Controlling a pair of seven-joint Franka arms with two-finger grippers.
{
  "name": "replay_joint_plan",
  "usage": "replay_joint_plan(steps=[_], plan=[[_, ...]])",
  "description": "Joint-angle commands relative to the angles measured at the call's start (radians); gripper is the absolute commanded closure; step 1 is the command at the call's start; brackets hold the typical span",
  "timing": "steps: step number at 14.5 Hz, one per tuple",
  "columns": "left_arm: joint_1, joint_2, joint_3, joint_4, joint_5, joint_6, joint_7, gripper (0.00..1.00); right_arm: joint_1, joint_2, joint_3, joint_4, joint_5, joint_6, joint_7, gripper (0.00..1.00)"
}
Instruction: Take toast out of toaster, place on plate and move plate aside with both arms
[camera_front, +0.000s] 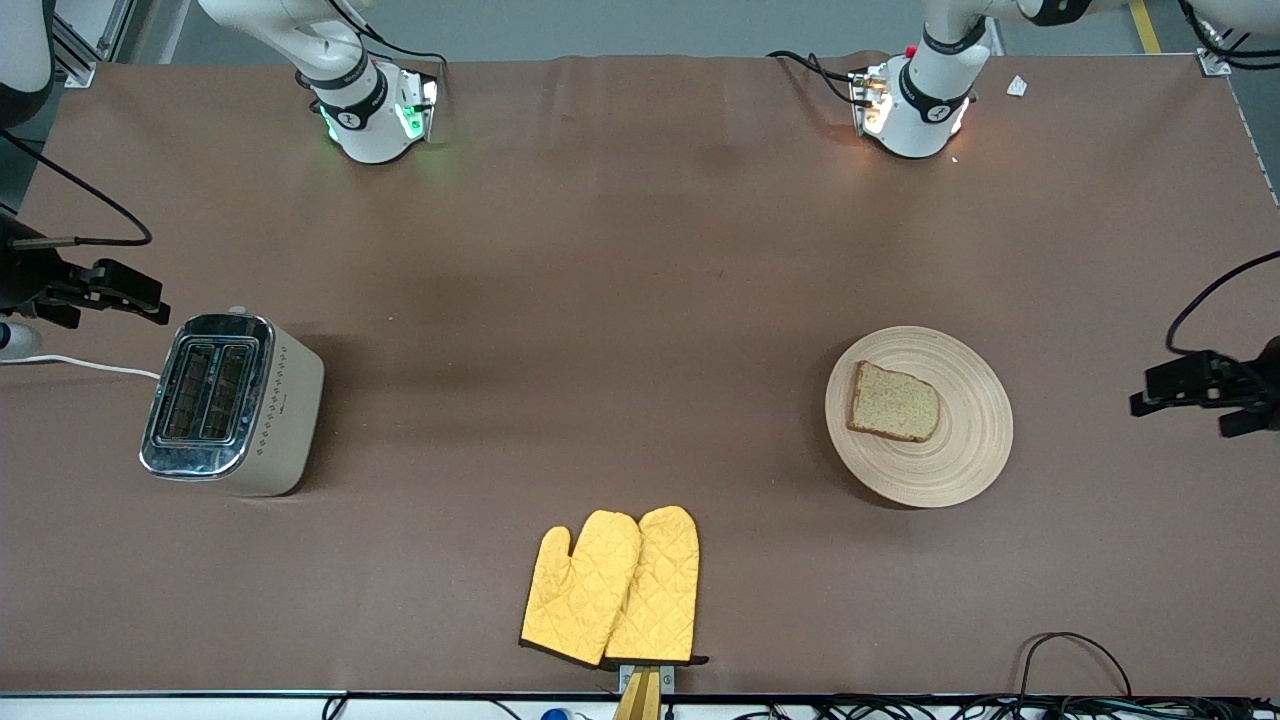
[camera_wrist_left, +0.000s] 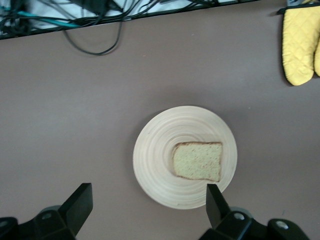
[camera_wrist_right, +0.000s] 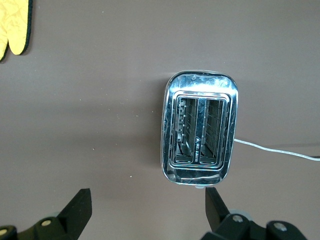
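The toast (camera_front: 893, 402) lies flat on the round light-wood plate (camera_front: 960, 470), toward the left arm's end of the table. My left gripper (camera_front: 1145, 388) hangs open and empty over the bare table beside the plate, clear of it. In the left wrist view the plate (camera_wrist_left: 160, 165) and the toast (camera_wrist_left: 197, 161) show ahead of the wide-open left gripper (camera_wrist_left: 147, 194). My right gripper (camera_front: 160, 300) hangs open and empty over the table at the right arm's end, beside the toaster. In the right wrist view the right gripper (camera_wrist_right: 147, 197) holds nothing.
A silver-topped toaster (camera_front: 235, 400) with two empty slots (camera_wrist_right: 200, 130) stands toward the right arm's end, its white cord (camera_front: 80, 365) trailing off the table. A pair of yellow oven mitts (camera_front: 615, 590) lies near the front edge. Black cables (camera_front: 1070, 660) run along that edge.
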Motion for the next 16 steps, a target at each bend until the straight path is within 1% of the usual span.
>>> replay_joint_plan(steps=[1, 3, 5, 8, 9, 10, 14, 16], plan=[[-0.029, -0.07, -0.003, -0.079, 0.04, 0.005, -0.038, 0.0, -0.001, -0.029, -0.001, -0.02, -0.005, -0.009, 0.018, 0.0], [-0.035, -0.074, -0.004, -0.092, 0.041, 0.016, -0.042, 0.0, -0.005, -0.029, -0.002, -0.02, -0.004, -0.007, 0.018, 0.0], [-0.057, -0.1, -0.004, -0.137, 0.07, 0.052, -0.045, 0.0, -0.005, -0.023, -0.004, -0.018, -0.004, 0.005, 0.018, 0.0], [-0.11, -0.2, -0.004, -0.299, 0.124, 0.154, -0.049, 0.0, -0.005, -0.023, -0.002, -0.02, -0.004, 0.004, 0.018, 0.0], [-0.111, -0.234, -0.005, -0.353, 0.135, 0.183, -0.047, 0.0, -0.005, -0.024, -0.002, -0.02, -0.004, 0.001, 0.018, 0.0], [-0.111, -0.249, -0.008, -0.384, 0.139, 0.204, -0.039, 0.0, -0.005, -0.026, -0.002, -0.02, -0.002, -0.006, 0.018, 0.0], [-0.118, -0.275, -0.01, -0.393, 0.172, 0.197, -0.047, 0.0, -0.005, -0.025, -0.004, -0.017, -0.004, 0.005, 0.018, 0.0], [-0.112, -0.294, -0.026, -0.393, 0.175, 0.18, -0.106, 0.0, -0.005, -0.023, -0.004, -0.015, -0.004, 0.001, 0.018, 0.0]])
